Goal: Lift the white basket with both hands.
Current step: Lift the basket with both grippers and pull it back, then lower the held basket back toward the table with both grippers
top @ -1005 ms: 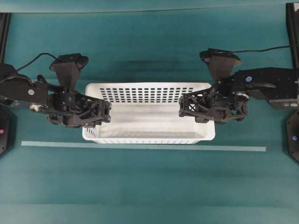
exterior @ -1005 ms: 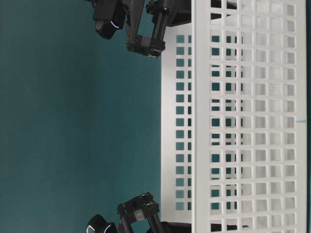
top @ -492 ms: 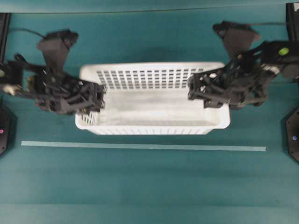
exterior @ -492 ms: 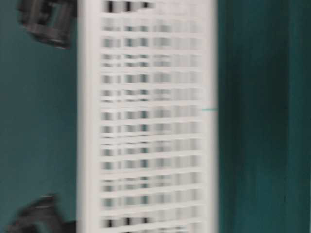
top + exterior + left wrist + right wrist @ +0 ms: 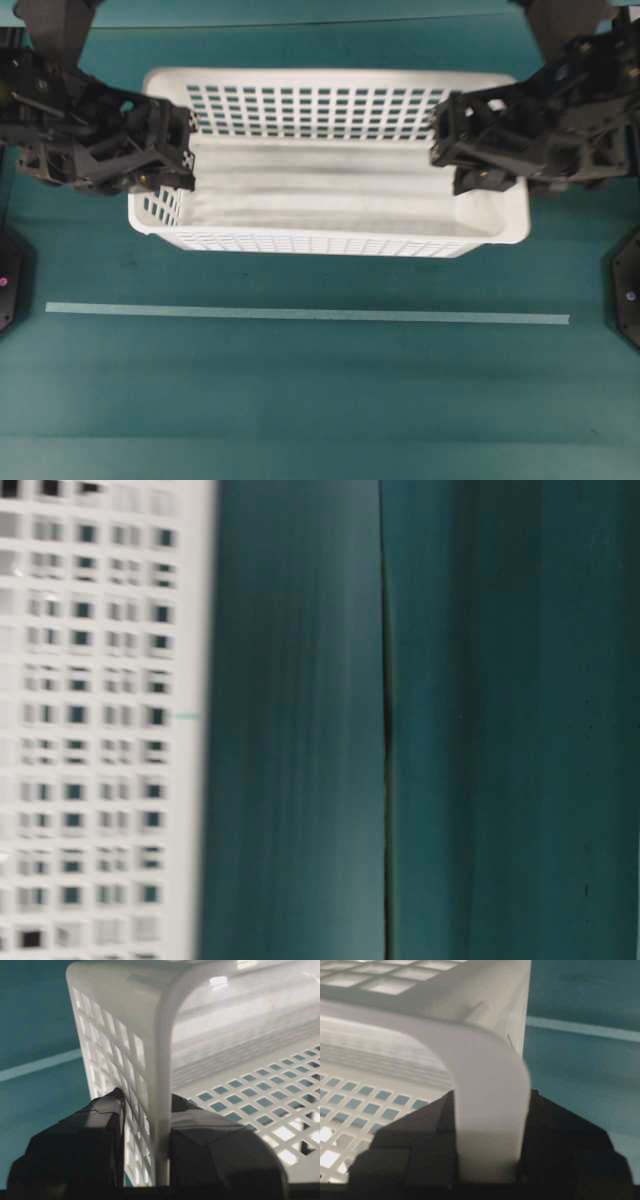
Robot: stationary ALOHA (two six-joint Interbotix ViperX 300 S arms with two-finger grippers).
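The white basket (image 5: 330, 190) hangs well above the teal table, held level at both short ends. My left gripper (image 5: 180, 150) is shut on its left wall, one finger inside and one outside, as the left wrist view shows with the white basket's rim (image 5: 165, 1085) pinched between the black fingers (image 5: 85, 1145). My right gripper (image 5: 447, 145) is shut on the right wall; in the right wrist view the basket's rim (image 5: 492, 1110) runs between its two fingers (image 5: 415, 1150). In the table-level view the white basket (image 5: 90, 720) is a blurred holed wall at the left.
A thin pale tape line (image 5: 300, 314) runs across the teal table (image 5: 320, 400) in front of the basket. Black arm bases stand at the far left edge (image 5: 8, 280) and far right edge (image 5: 628, 290).
Both grippers have risen together with the basket in them. It looks larger from overhead and has slid out to the left of the table-level view.
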